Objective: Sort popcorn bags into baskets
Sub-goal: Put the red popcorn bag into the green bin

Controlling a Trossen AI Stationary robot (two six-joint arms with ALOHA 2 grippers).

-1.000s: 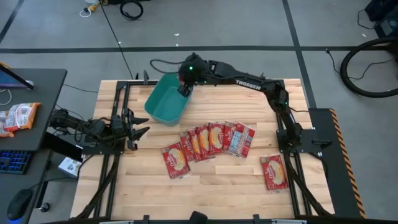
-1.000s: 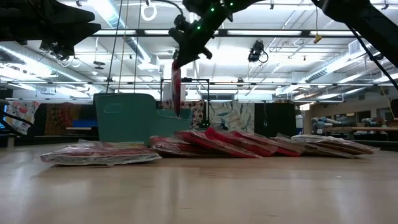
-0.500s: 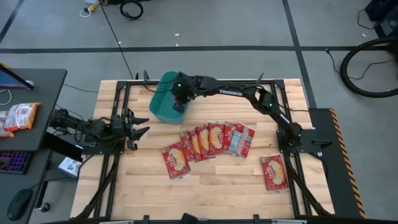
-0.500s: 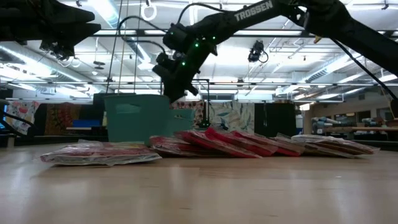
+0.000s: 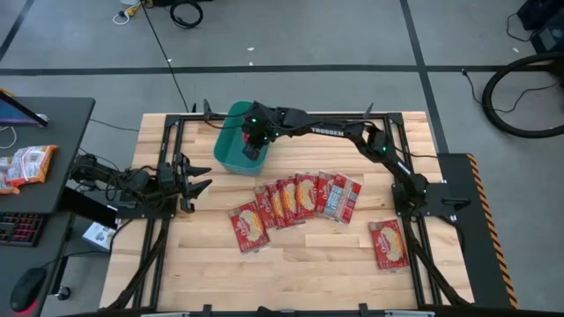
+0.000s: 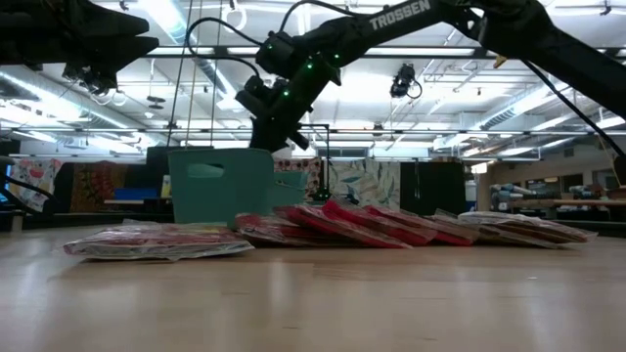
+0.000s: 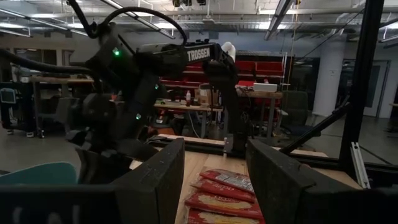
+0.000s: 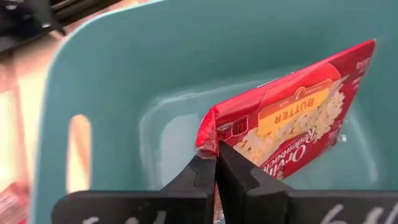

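Lowered into basket (image 5: 231, 145) | right pincer (image 8: 216, 163) pinching popcorn bag (image 8: 292, 124) | wrist-only

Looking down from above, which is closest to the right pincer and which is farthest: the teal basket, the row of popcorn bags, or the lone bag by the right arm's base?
1. Teal basket: right under the right pincer, which holds a bag inside it.
2. Row of popcorn bags: mid-table, nearer the front.
3. Lone bag: by the right arm's base, front right.
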